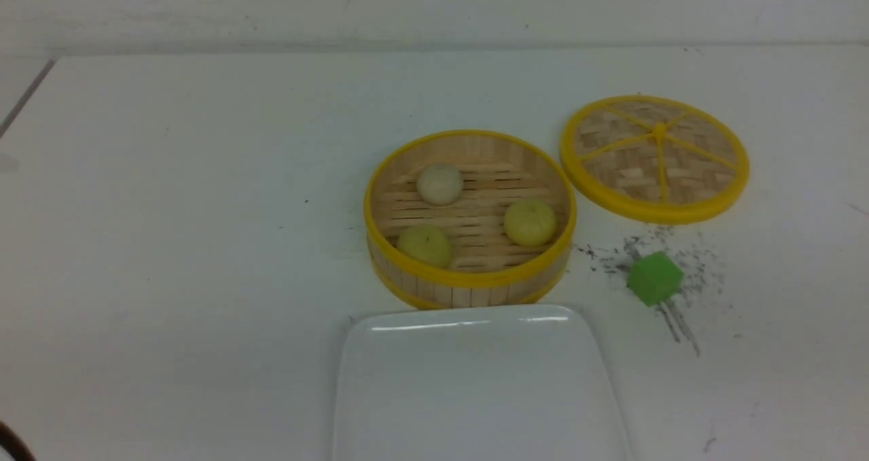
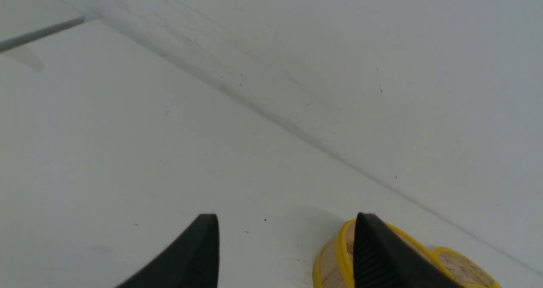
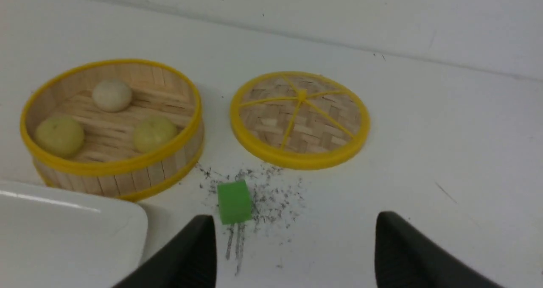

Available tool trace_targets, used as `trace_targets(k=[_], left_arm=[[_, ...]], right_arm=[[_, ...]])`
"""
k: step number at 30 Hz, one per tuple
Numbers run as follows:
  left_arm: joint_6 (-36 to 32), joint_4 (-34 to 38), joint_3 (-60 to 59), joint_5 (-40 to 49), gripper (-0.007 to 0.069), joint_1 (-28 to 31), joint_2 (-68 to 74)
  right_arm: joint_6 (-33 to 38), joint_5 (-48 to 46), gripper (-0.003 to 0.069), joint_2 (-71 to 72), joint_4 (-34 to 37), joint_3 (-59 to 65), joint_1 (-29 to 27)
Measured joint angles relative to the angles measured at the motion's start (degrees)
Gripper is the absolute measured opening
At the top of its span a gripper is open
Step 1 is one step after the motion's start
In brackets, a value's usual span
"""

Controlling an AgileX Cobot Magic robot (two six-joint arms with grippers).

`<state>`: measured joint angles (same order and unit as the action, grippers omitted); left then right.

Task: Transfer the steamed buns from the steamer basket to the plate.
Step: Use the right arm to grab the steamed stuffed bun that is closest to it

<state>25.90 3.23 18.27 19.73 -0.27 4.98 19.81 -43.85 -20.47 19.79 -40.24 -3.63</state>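
Three buns [image 1: 530, 221] sit in the basket [image 1: 468, 286], well ahead of the right claw [image 3: 295, 216] and well ahead and to the right of the left claw [image 2: 287, 216]; the bare plate [image 1: 475, 379] lies nearer. They look light, soft and easily dented, so pinch gently across a dome's sides. Both claws are spread and empty, angled forward over the bench [image 1: 170, 244]

Basket top: steamer basket [image 1: 468, 288] uncovered, open from above; wall rings the steamed buns [image 1: 529, 221].
Basket's right: lid [image 1: 655, 157] and green cube [image 1: 654, 278] lie close.
Basket's left: bare table [image 1: 170, 244].
Front: plate [image 1: 475, 393] just beside basket.
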Motion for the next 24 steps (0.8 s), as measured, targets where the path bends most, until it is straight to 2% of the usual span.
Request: trace_targets(k=[7, 13, 19, 24], left_arm=[[-5.93, -0.12, 2.95, -2.57, 0.0386, 0.0, 7.17], [-7.86, -0.17, 4.75, -4.69, 0.0375, 0.0, 14.06], [-9.64, -0.3, 5.26, -6.17, 0.0375, 0.0, 18.28], [-12.46, -0.3, 5.26, -6.6, 0.0375, 0.0, 19.1]], right_arm=[[1.53, -1.53, 0.0494, -13.96, 5.15, -9.87, 0.0], [9.1, -6.71, 0.0494, -26.55, 12.05, -18.0, 0.0], [19.68, -11.69, 0.0494, -39.26, 21.06, -26.77, 0.12], [23.03, -14.83, 0.0494, -47.9, 22.37, -32.41, 2.28]])
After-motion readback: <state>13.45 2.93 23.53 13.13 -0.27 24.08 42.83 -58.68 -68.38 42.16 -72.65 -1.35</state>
